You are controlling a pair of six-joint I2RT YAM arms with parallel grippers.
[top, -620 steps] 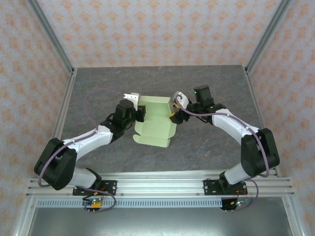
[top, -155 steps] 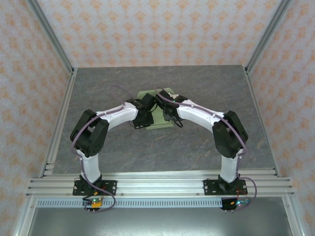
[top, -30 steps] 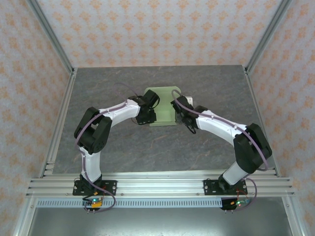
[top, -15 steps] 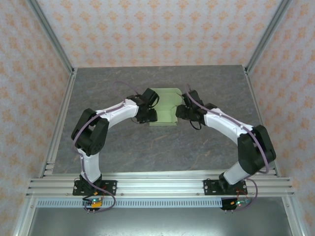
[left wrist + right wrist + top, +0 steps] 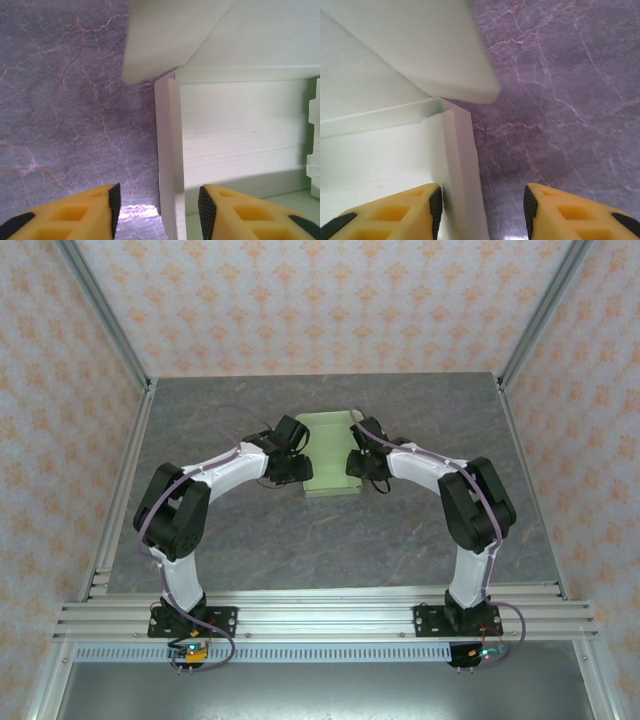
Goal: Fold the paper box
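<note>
Two hands flank the pale green paper box [image 5: 330, 452], which lies on the table [image 5: 300, 540] between them. At the box's left wall my left hand [image 5: 292, 467] is open, its yellow fingers [image 5: 75, 215] straddling the wall edge without pinching. At the box's right wall my right hand [image 5: 357, 462] is open too, straddling that wall.

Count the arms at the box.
2: left arm at the box's left edge, right arm at its right edge; each has open jaws astride a side wall.

Bright even light, soft-focus wrist close-ups
</note>
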